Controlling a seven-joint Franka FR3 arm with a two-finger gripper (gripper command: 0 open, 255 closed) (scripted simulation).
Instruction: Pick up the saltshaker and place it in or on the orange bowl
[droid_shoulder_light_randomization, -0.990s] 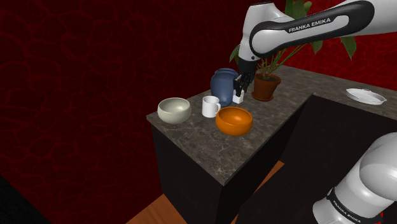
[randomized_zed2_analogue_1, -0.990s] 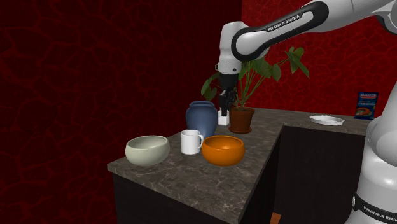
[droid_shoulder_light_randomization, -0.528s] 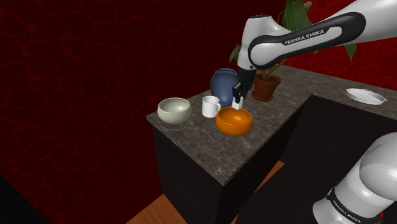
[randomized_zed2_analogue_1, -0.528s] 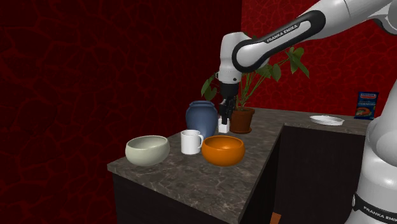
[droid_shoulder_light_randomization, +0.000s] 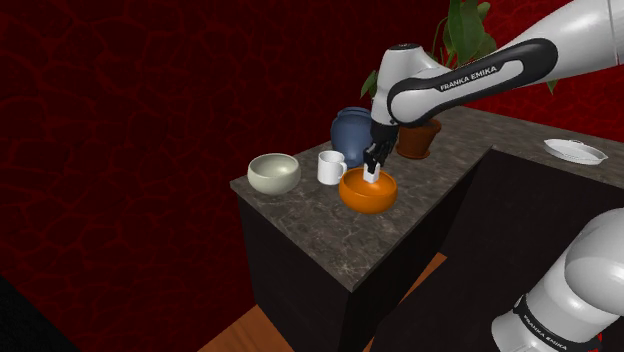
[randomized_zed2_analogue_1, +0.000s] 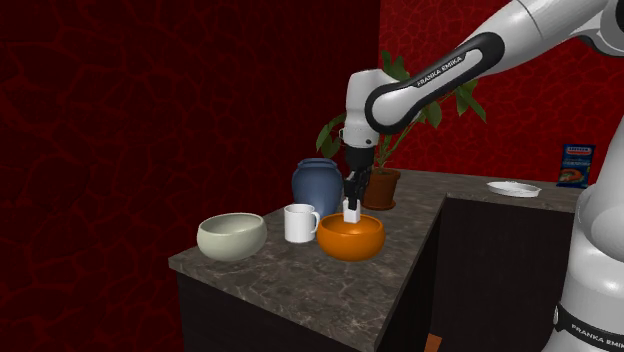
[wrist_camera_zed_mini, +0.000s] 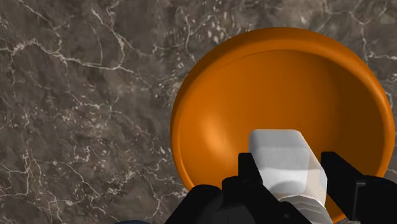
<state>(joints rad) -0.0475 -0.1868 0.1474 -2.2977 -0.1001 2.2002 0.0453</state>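
Observation:
My black gripper (droid_shoulder_light_randomization: 373, 171) (randomized_zed2_analogue_1: 352, 209) (wrist_camera_zed_mini: 294, 167) is shut on a small white saltshaker (droid_shoulder_light_randomization: 372, 174) (randomized_zed2_analogue_1: 352, 213) (wrist_camera_zed_mini: 284, 160). It hangs over the orange bowl (droid_shoulder_light_randomization: 367, 190) (randomized_zed2_analogue_1: 351, 236) (wrist_camera_zed_mini: 273, 89), low above the bowl's back rim. The bowl stands on the dark marble counter (droid_shoulder_light_randomization: 320, 215) (randomized_zed2_analogue_1: 300, 270) (wrist_camera_zed_mini: 83, 108). In the wrist view the two fingers clasp the saltshaker on both sides, and the bowl's inside lies right under it.
A white mug (droid_shoulder_light_randomization: 330, 168) (randomized_zed2_analogue_1: 298, 223) stands beside the orange bowl, a pale bowl (droid_shoulder_light_randomization: 273, 173) (randomized_zed2_analogue_1: 232, 236) farther along. Behind them are a blue vase (droid_shoulder_light_randomization: 350, 132) (randomized_zed2_analogue_1: 316, 185) and a potted plant (droid_shoulder_light_randomization: 420, 130) (randomized_zed2_analogue_1: 381, 185). A white dish (droid_shoulder_light_randomization: 575, 151) (randomized_zed2_analogue_1: 514, 188) lies on the right-hand stretch of the counter.
The gripper has carried the saltshaker down and away from the vase and the plant pot, and it now hangs over the orange bowl. The grip has stayed shut.

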